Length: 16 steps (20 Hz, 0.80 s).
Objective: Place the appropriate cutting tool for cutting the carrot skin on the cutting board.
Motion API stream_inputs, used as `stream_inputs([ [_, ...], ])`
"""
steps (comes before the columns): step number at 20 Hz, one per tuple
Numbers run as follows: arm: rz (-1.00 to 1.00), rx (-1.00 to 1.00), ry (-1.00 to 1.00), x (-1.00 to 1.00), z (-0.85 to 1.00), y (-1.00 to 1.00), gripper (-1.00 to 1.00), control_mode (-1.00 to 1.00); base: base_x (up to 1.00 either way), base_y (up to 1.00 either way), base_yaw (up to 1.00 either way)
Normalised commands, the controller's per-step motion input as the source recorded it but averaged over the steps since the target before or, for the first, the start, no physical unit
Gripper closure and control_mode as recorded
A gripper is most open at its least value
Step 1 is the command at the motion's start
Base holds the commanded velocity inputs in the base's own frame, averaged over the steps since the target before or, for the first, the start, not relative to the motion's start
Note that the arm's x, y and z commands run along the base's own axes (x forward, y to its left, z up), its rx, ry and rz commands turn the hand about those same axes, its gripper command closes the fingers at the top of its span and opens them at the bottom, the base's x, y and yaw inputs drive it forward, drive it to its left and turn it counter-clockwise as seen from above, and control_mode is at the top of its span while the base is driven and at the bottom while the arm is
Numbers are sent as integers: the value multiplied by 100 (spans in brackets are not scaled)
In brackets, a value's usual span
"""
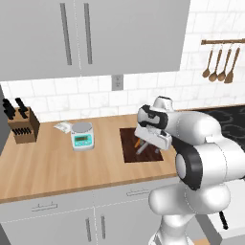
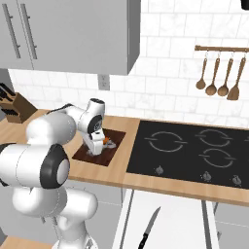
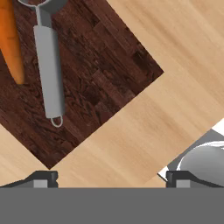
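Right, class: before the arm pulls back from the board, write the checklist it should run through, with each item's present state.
1. Cutting tool lies flat on the cutting board: ok.
2. Gripper open, nothing between its fingertips: ok.
3. Tool clear of the fingertips: ok.
4. Carrot on the board beside the tool: ok.
5. Tool and carrot touching: cannot tell.
6. Kitchen scale clear of the arm's path: ok.

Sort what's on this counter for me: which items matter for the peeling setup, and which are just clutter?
Job items:
peeler, lying on the board
carrot, beside it
cutting board
gripper, open above the counter

Clutter:
kitchen scale
knife block
cooktop
hanging utensils
loose knife
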Motion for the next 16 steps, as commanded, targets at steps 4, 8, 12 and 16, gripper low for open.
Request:
stream_inputs([
  [4, 0, 0, -21, -98, 22, -9, -100, -100, 0, 0, 0],
  [8, 0, 0, -17, -82, 46, -12, -100, -100, 0, 0, 0],
  [12, 0, 0, -8, -55, 71, -11, -100, -100, 0, 0, 0],
  [16, 0, 0, 0, -28, 94, -10, -100, -100, 0, 0, 0],
])
